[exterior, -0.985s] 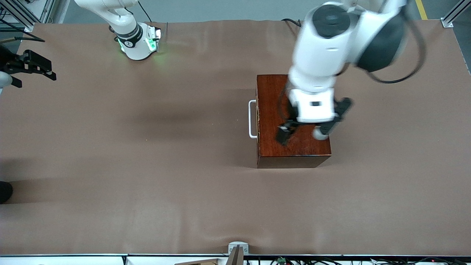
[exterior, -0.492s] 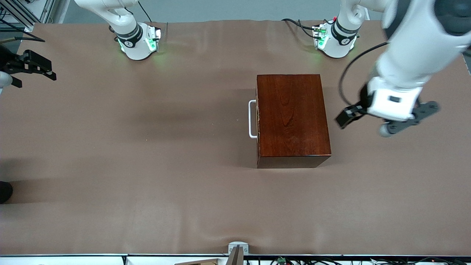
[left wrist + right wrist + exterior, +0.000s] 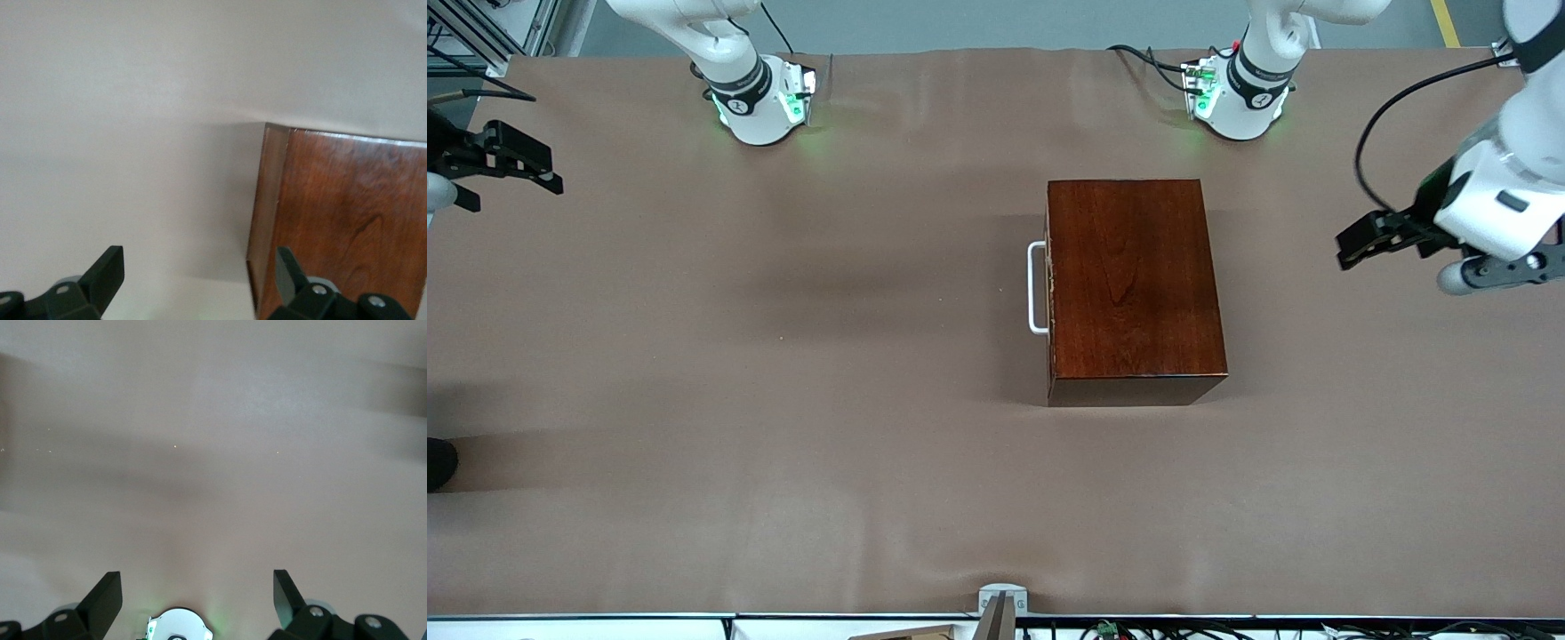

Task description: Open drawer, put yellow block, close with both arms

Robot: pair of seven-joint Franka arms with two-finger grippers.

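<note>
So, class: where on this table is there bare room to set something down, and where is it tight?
Bare tabletop runs from the white handle of the wooden box toward the right arm's end, and in the strip nearer the front camera. Tightest is between the box and the left gripper, open above the table. The right gripper, also open, waits at its edge.

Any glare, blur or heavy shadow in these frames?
Front view: sharp; green base glow, soft shadows on the brown table cover. Left wrist view: slightly soft, sheen along the glossy dark mahogany box edge. Right wrist view: broad blurry shadows on the cover.
</note>
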